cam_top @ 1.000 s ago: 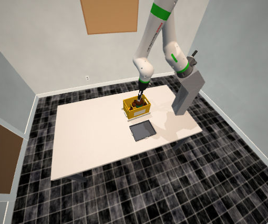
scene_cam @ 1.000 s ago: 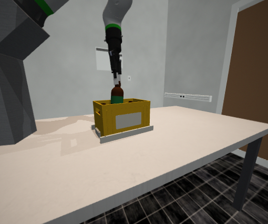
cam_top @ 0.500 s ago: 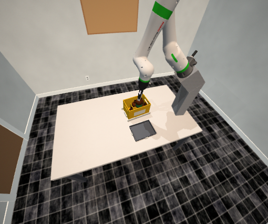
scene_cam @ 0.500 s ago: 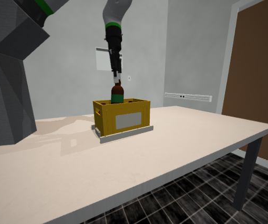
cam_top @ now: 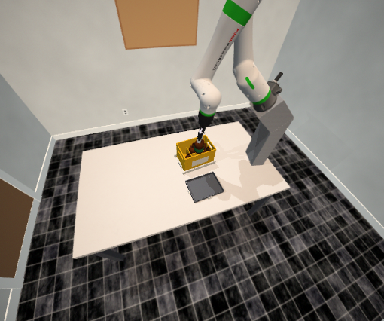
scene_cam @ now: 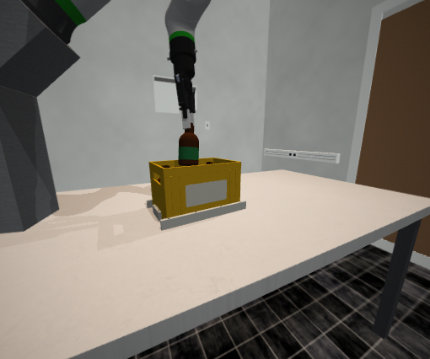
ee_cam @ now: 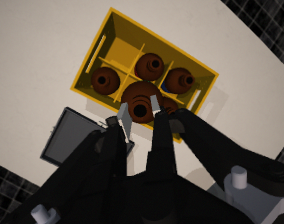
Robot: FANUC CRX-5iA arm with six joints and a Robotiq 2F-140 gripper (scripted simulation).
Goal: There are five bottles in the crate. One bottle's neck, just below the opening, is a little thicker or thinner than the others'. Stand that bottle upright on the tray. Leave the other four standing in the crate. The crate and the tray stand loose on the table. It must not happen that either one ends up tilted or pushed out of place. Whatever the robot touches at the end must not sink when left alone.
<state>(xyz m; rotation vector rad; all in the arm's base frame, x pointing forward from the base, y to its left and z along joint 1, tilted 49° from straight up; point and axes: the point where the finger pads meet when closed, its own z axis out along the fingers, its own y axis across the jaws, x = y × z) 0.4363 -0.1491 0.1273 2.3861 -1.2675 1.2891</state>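
Gripper clamped on raised bottle, three bottles close around in crate.

You get even, bright light, soft arm shadows on the table, sharp focus, slight wide-angle stretch.

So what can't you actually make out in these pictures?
- Neck thickness: bottles look alike in the wrist view and are too small in the top view.
- Fifth bottle: mostly hidden behind the pincer and its held bottle.
- Tray: absent from the exterior view, partly covered by the pincer in the wrist view.
- Held bottle's base: hidden by the crate wall in the exterior view.
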